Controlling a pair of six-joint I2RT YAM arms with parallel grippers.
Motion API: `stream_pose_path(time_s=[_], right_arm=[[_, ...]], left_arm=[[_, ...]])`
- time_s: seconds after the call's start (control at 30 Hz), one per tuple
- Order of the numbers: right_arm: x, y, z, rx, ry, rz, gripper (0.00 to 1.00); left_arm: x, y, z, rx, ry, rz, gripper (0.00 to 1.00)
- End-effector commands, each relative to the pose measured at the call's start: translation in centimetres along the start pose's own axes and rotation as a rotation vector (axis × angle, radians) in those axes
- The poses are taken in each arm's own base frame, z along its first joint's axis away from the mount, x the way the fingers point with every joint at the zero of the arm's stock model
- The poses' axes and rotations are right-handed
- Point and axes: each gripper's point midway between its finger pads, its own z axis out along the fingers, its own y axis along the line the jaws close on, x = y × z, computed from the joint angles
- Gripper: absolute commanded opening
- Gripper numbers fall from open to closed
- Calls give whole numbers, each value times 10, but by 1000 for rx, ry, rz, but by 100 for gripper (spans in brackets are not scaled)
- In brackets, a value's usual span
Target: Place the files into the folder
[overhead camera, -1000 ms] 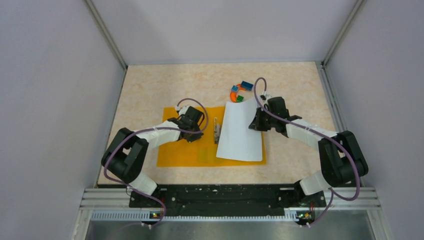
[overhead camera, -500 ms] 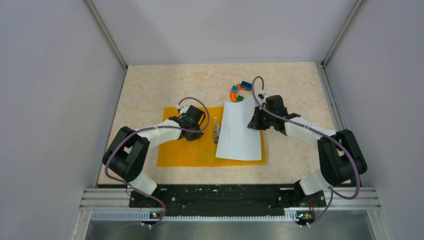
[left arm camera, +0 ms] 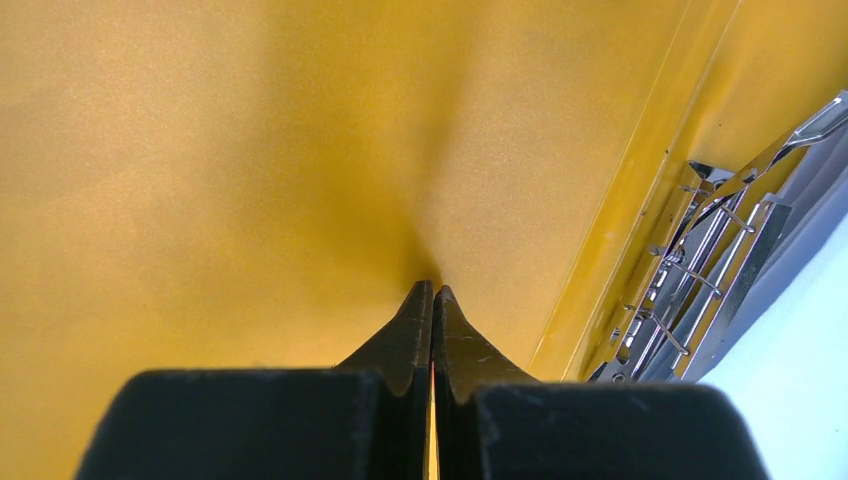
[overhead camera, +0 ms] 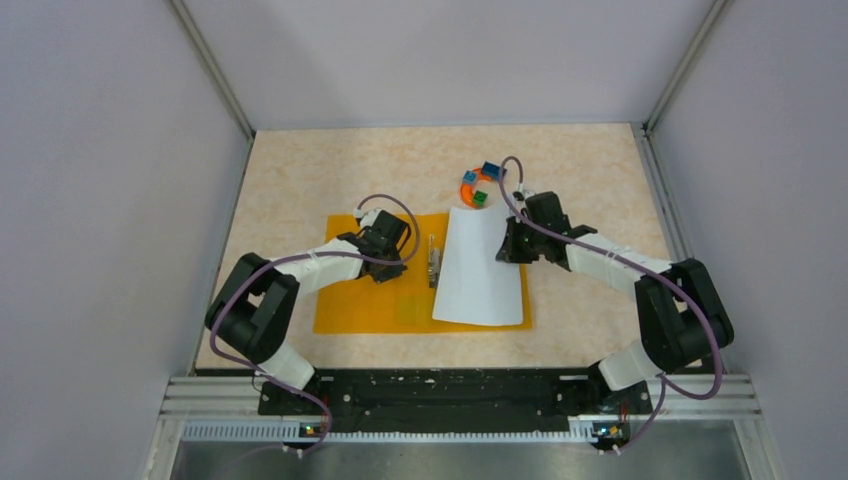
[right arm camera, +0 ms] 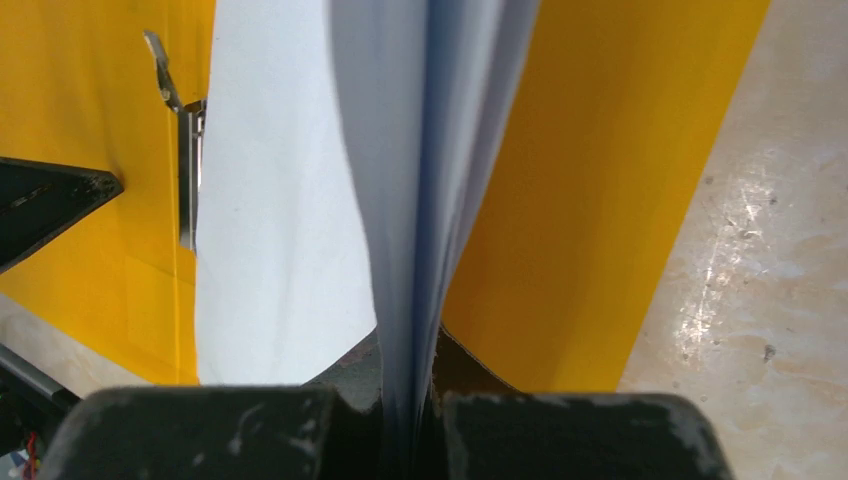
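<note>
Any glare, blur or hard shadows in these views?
Top external: even light, sharp, only soft shadows. Left wrist: folder soft-focus, clip glinting. Right wrist: sheets blurred near the lens, glare patches on the table.

The folder point(overhead camera: 370, 300) is bright orange-yellow, the files point(overhead camera: 480, 275) plain white, the table point(overhead camera: 330, 170) beige with pale marbling. The blocks point(overhead camera: 492, 169) are blue and green, the curved toy piece point(overhead camera: 466, 189) orange, the cables point(overhead camera: 381, 197) purple.
</note>
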Motion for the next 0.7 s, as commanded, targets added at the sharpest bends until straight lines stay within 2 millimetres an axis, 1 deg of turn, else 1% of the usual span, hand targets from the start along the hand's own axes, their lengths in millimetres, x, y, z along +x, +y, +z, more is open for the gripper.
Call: stream_pose_path(time_s=[0.0, 0.37, 0.53, 0.67], right_arm=[[-31, 31, -13, -51, -84, -25, 0], [-40, 42, -19, -54, -103, -16, 0], [-37, 28, -22, 27, -97, -32, 0], [-35, 26, -24, 37, -93, -35, 0]], left_arm=[[4, 8, 2, -52, 9, 39, 0], [2, 4, 0, -44, 3, 48, 0], [1, 3, -2, -40, 0, 54, 0], [-1, 1, -4, -33, -2, 62, 0]])
